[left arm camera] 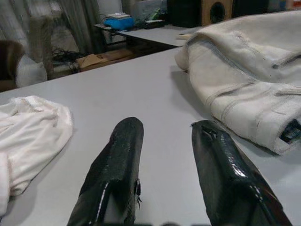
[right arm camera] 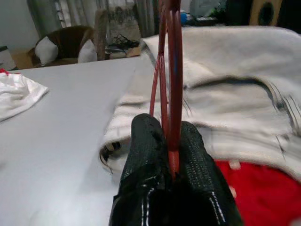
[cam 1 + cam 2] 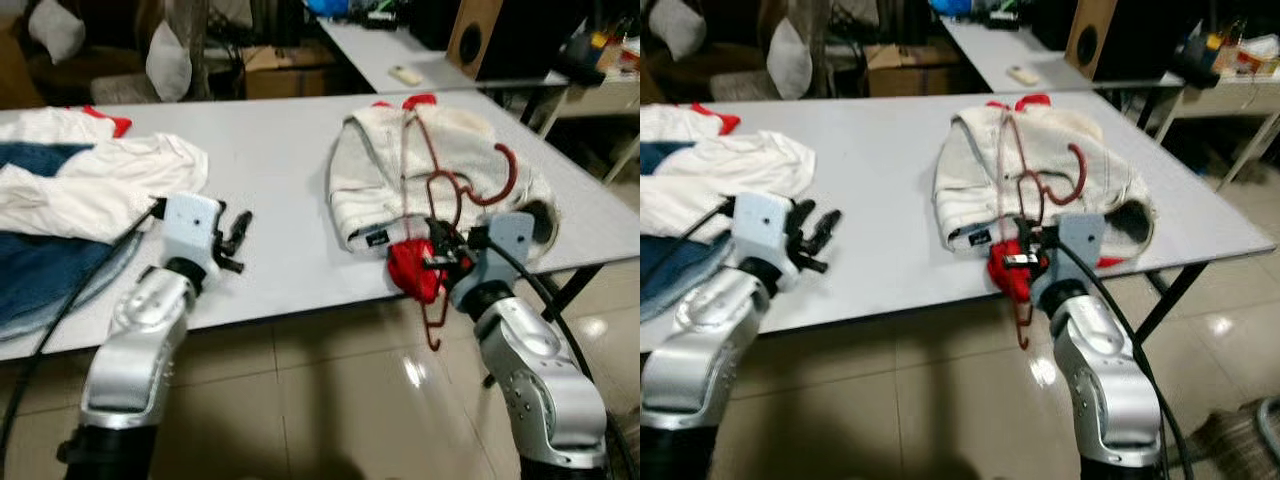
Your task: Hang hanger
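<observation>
A dark red wire hanger [image 3: 455, 185] is held up in front of a cream jacket with red lining [image 3: 440, 165] on the grey table [image 3: 280, 170], its lower end hanging past the front edge. My right gripper [image 3: 441, 254] is shut on the hanger's wires at that edge; in the right wrist view the hanger [image 2: 170, 70] runs up from between the fingers [image 2: 150, 155]. My left gripper [image 3: 236, 237] hovers low over bare table to the left of the jacket, open, with nothing between its fingers [image 1: 117, 165].
White, red and blue clothes [image 3: 70, 190] are piled at the table's left end. A second table [image 3: 400, 55] with a speaker [image 3: 475, 35] stands behind. Cardboard boxes [image 3: 285, 70] sit on the floor at the back. Tiled floor lies below the front edge.
</observation>
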You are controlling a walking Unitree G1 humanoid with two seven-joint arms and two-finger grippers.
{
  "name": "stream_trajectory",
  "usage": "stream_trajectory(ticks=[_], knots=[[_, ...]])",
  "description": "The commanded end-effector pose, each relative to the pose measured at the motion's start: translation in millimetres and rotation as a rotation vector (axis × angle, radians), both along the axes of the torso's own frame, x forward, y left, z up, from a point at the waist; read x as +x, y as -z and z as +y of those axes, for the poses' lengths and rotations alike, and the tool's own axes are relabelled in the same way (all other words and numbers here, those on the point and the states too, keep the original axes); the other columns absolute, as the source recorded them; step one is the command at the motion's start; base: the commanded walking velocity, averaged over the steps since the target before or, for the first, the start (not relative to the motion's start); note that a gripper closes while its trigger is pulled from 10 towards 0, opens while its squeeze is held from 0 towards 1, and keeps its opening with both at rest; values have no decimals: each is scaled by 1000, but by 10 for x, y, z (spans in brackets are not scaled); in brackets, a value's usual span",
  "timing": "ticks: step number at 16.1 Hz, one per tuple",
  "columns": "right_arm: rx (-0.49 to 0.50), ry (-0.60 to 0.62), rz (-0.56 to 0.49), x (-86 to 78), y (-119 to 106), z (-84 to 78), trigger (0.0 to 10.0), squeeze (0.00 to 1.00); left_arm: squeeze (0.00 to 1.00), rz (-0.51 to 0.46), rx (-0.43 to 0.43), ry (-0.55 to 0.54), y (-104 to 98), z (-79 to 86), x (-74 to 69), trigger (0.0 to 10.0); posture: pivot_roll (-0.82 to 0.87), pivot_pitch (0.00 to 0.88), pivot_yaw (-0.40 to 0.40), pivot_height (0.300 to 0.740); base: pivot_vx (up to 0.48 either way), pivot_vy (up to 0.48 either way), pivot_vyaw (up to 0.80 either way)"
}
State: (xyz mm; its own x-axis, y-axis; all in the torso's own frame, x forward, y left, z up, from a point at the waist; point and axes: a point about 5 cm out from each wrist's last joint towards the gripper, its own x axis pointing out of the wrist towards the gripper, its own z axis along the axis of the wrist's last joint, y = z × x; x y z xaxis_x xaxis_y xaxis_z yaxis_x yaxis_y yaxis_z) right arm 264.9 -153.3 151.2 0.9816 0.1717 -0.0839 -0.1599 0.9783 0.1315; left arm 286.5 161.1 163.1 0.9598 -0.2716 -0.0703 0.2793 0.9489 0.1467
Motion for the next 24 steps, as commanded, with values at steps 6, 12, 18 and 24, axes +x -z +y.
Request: stream_trajectory(ticks=[6, 12, 18, 24], knots=[[15, -9, 2, 7, -11, -6, 10000, 0, 0, -1, 17, -1, 2, 5, -5, 10000, -49, 0, -4, 740, 0, 349, -267], [8, -9, 9, -16, -4, -21, 10000, 0, 0, 0, 19, -2, 10, 10, -3, 10000, -56, 0, 4, 740, 0, 356, -471], [5, -21, 0, -32, 5, 0, 10000, 0, 0, -2, 29, 0, 14, 30, -15, 10000, -52, 0, 4, 740, 0, 365, -101], [-9, -19, 2, -45, 17, -24, 10000, 0, 0, 3, 31, 1, 40, 20, -23, 10000, -61, 0, 0, 740, 0, 368, 0]])
